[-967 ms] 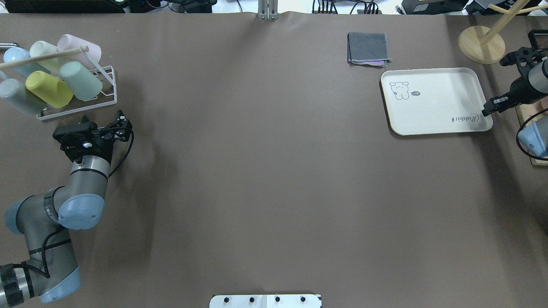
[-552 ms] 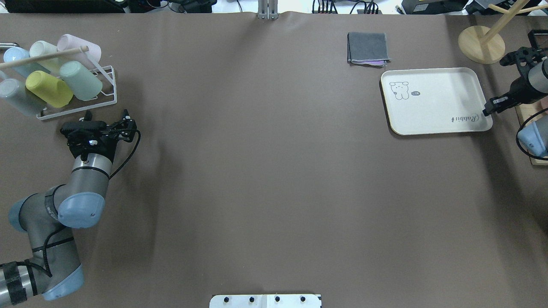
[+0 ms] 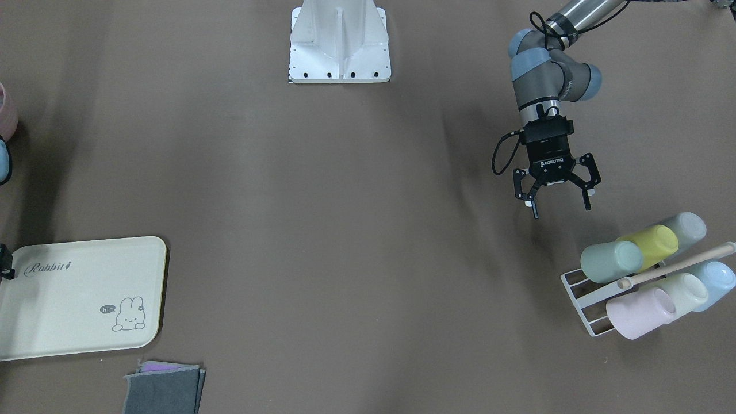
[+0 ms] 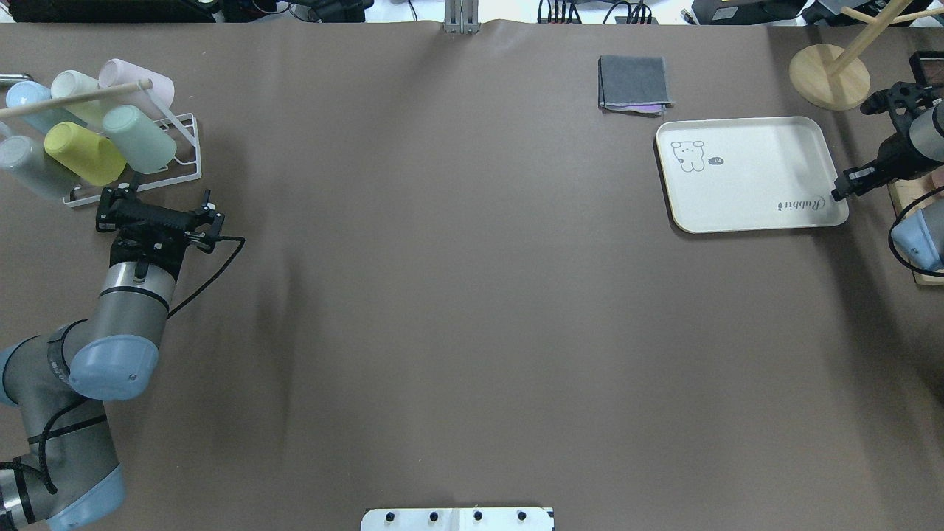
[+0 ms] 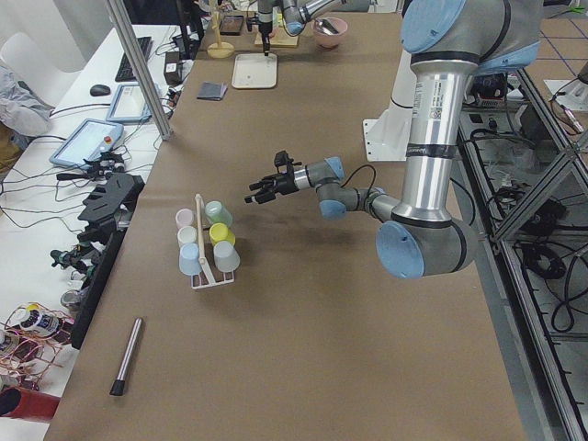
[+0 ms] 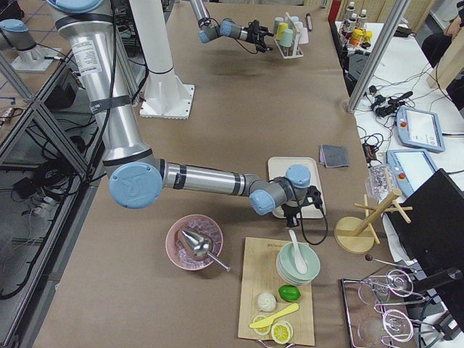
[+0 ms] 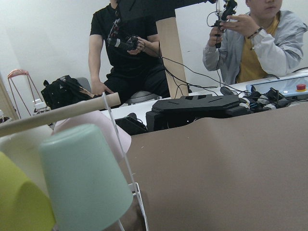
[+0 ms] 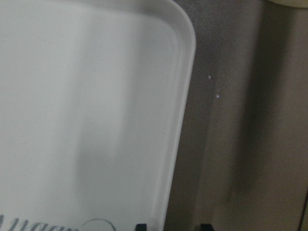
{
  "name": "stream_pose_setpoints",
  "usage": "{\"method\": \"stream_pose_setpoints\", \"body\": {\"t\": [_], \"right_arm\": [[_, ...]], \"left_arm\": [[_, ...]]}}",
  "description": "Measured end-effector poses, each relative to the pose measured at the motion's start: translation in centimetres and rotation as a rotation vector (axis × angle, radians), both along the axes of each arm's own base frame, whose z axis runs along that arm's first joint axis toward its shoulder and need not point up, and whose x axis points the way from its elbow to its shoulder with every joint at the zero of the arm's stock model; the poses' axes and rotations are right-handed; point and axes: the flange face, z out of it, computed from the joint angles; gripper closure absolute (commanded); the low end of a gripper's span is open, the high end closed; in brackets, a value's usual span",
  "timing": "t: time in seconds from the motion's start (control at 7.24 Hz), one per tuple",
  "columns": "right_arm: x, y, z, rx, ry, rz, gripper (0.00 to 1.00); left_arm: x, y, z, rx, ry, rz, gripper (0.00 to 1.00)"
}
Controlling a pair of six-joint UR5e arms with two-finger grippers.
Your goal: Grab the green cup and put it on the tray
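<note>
The green cup lies mouth-down and tilted on a white wire rack at the table's far left, beside a yellow cup. It fills the lower left of the left wrist view and shows in the front view. My left gripper is open and empty, aimed at the rack, a short way in front of the green cup. The cream tray lies far right, with nothing on it. My right gripper hovers over its right rim, is part open and holds nothing.
The rack also holds pink, cream, pale blue and grey cups under a wooden dowel. A folded grey cloth and a wooden stand lie behind the tray. A cutting board with bowls sits beyond the tray.
My left gripper has rolled and tilted a little and moved closer to the cups. The right arm and the tray have not moved.
</note>
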Motion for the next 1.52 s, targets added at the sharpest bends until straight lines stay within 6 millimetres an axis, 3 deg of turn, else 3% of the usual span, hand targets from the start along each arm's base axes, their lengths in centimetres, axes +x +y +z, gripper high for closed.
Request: {"method": "stream_pose_setpoints", "body": {"t": [0.28, 0.55, 0.69, 1.24, 1.52], "right_arm": [[0.0, -0.1, 0.0, -0.001, -0.001, 0.0, 0.77], [-0.1, -0.2, -0.2, 0.0, -0.004, -0.001, 0.96], [-0.1, -0.3, -0.3, 0.002, -0.006, -0.001, 1.0], [0.3, -1.0, -2.1, 0.0, -0.053, 0.009, 1.0], [2.1, -1.3, -3.9, -0.033, -0.127, 0.048, 1.0]], "left_arm": [[0.0, 0.0, 0.0, 0.018, -0.333, 0.098, 0.07], [0.0, 0.0, 0.0, 0.049, -0.692, 0.215, 0.03], [0.3, -0.1, 0.1, 0.051, -0.861, 0.269, 0.03], [2.0, -1.1, -2.8, 0.062, -1.59, 0.491, 0.05], [1.8, -1.4, -3.4, 0.087, -1.804, 0.568, 0.05]]}}
